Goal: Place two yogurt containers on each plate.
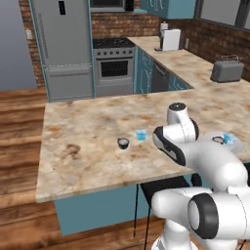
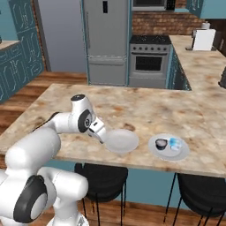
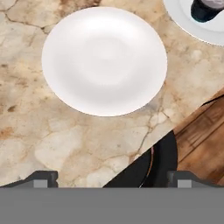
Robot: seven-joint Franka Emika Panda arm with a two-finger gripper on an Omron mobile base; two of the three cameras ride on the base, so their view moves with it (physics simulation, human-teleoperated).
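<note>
Your worktop (image 2: 145, 110) carries two plates: the bare plate (image 3: 104, 59) lies under the hand, the filled plate (image 2: 169, 147) beside it with two cups. Two loose cups remain farther out, a dark yogurt cup (image 1: 123, 143) and a blue yogurt cup (image 1: 141, 135). Expect both light, rigid, perhaps slick; take each across its sides. Your pincer (image 3: 111, 178) is spread, empty.

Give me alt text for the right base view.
Two pale plates on a marble counter: the nearer plate is bare, the other plate holds a dark yogurt cup and a light blue yogurt cup. The white arm reaches beside the bare plate.
</note>
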